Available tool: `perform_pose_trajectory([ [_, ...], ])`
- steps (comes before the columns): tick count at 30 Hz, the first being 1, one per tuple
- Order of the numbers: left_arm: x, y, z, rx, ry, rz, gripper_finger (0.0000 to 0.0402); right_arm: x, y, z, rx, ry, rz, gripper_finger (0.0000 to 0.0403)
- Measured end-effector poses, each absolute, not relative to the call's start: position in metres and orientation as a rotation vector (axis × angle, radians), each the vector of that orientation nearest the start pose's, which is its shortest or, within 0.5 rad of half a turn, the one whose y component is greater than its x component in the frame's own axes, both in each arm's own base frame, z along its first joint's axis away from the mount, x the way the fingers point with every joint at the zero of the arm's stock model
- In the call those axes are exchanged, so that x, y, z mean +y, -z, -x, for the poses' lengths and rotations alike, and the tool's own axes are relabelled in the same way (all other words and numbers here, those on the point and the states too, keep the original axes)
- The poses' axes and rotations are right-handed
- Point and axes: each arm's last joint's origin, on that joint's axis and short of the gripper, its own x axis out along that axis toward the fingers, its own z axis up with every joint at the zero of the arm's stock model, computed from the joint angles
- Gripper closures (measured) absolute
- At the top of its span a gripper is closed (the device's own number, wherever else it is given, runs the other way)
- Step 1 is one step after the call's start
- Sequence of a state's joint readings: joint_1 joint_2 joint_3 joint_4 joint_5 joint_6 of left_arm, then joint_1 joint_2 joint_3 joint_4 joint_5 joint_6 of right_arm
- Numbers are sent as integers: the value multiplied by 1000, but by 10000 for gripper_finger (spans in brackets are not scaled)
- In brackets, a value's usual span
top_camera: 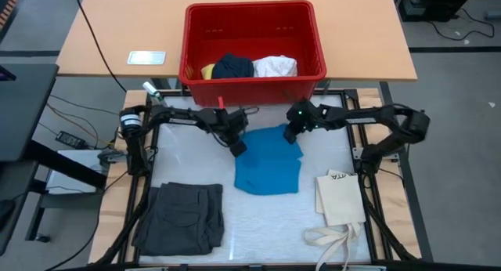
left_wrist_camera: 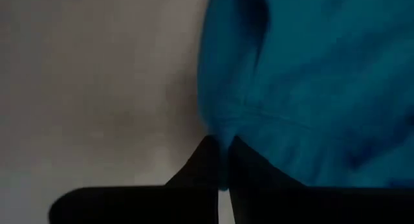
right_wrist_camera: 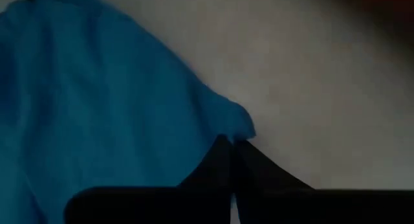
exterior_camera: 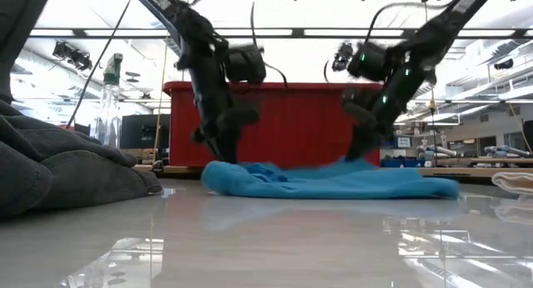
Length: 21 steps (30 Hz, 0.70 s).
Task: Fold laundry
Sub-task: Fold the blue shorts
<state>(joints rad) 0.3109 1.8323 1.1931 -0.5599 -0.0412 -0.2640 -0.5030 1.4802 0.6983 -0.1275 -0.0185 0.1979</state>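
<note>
Both pinched shut on far corners of blue cloth [top_camera: 268, 168]: left gripper [top_camera: 238, 148], right gripper [top_camera: 291, 136]; fold starting; next needs lifting together, toward near edge.

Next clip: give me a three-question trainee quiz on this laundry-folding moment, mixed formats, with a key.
1. True or false: the left gripper and the right gripper are both shut on the blue cloth.
2. Multiple choice: where do the dark grey shorts lie? A) in the red basket; B) on the table, on the left arm's side; C) on top of the cream tote bag.
3. Fill in: the yellow, navy and white pieces sit inside the red ____.

Key: 1 true; 2 B; 3 basket.
</note>
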Motion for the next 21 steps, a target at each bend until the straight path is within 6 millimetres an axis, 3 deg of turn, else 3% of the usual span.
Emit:
perform_pose_trajectory([
  [5,119,-203,-326,1092,-446,264,389,-118,-206,-235,710,516,-179,399],
  [9,118,-224,-318,1040,-440,218,388,-97,-225,-231,680,426,-75,400],
  [16,82,-244,-320,1001,-300,84,388,-49,-219,-226,854,307,-34,400],
  [21,41,-224,-328,1093,-160,-3,388,-20,-207,-223,903,287,-66,401],
])
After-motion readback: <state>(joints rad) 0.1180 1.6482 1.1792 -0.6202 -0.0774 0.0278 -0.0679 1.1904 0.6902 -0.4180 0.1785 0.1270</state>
